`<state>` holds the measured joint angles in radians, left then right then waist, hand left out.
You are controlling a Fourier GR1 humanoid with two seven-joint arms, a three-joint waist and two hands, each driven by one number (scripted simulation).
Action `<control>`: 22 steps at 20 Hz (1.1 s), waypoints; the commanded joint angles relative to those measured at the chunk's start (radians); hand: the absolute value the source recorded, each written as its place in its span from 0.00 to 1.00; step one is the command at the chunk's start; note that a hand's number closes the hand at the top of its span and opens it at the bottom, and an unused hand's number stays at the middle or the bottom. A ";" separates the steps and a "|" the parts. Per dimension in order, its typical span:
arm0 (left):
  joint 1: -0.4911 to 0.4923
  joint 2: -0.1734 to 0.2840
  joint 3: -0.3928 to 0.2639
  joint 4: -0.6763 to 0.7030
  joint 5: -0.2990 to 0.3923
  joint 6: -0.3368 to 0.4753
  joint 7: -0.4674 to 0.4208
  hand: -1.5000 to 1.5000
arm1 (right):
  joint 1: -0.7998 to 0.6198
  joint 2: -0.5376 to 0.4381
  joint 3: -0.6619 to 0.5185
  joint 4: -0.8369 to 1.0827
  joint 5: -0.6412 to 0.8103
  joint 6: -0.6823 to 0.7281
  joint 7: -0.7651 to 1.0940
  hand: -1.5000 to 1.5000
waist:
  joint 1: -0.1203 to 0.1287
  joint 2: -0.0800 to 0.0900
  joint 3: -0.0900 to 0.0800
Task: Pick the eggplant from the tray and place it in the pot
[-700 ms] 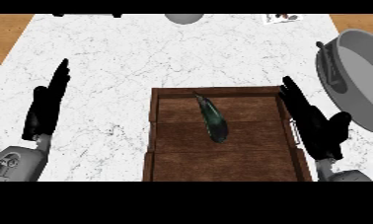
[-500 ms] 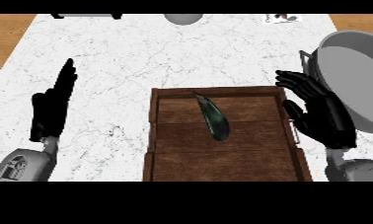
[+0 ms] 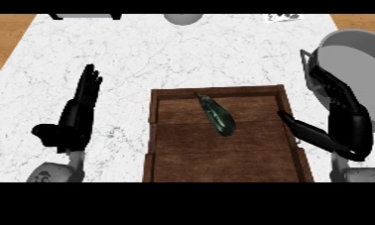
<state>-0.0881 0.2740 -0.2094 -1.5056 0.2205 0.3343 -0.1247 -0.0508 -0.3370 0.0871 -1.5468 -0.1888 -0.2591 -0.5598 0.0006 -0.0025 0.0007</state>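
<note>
Eggplant (image 3: 218, 116) is seen lying flat on the floor of the wooden tray (image 3: 219, 162), in the tray's far half and a little left of its middle, nothing holding it. Its long axis is set on a diagonal: thin stem end toward the tray's far-left, fat end toward the tray's near-right. Right hand (image 3: 343, 120) is placed just outside the tray's right rim, fingers straight and spread, thumb stretched over the rim toward the tray floor, nothing gripped. From that hand the eggplant lies to the left, clearly apart, no contact. Left hand (image 3: 73, 117) is open and moving over the worktop (image 3: 183, 55) left of the tray, fingers up, empty. Right hand is judged the nearer one, and the pot (image 3: 351, 63) sits beyond the tray's far-right corner, on that same side. A leftward reach across the rim is judged to be needed, with the grasp closed across the eggplant's short width, not along the diagonal
</note>
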 commanded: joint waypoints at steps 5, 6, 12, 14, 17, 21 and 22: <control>0.028 -0.071 -0.014 -0.006 -0.034 -0.002 -0.048 0.50 | 0.208 0.049 0.086 -0.182 0.114 0.024 -0.204 0.00 | -0.008 0.001 -0.001; 0.082 -0.038 -0.025 -0.088 -0.037 -0.019 -0.012 0.50 | 0.134 0.001 0.050 -0.131 0.131 0.034 -0.131 0.00 | -0.001 0.001 -0.001; 0.091 -0.057 -0.039 -0.067 -0.040 -0.006 -0.047 0.50 | 0.167 -0.202 0.201 -0.273 0.381 0.039 0.272 0.00 | 0.005 -0.001 -0.006; 0.083 -0.068 -0.034 -0.056 -0.039 0.000 -0.051 0.50 | 0.180 -0.243 0.256 -0.274 0.440 0.089 0.344 0.00 | 0.002 0.001 -0.006; 0.117 -0.061 -0.040 -0.031 -0.039 -0.032 -0.093 0.50 | 0.086 -0.237 0.329 -0.307 0.535 0.126 0.561 0.00 | 0.016 0.003 -0.006; 0.080 -0.072 -0.030 -0.068 -0.046 -0.007 -0.027 0.50 | -0.043 -0.114 0.427 -0.307 0.628 0.166 0.810 0.00 | 0.012 0.002 -0.003; 0.078 -0.051 -0.003 -0.061 -0.031 -0.047 -0.040 0.50 | -0.008 -0.107 0.420 -0.364 0.628 0.181 0.836 0.00 | 0.002 0.001 -0.002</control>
<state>-0.0202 0.2176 -0.2294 -1.5730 0.1848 0.3164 -0.1481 -0.0247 -0.4977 0.4365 -1.8450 0.3580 -0.1143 0.0845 0.0101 -0.0004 -0.0023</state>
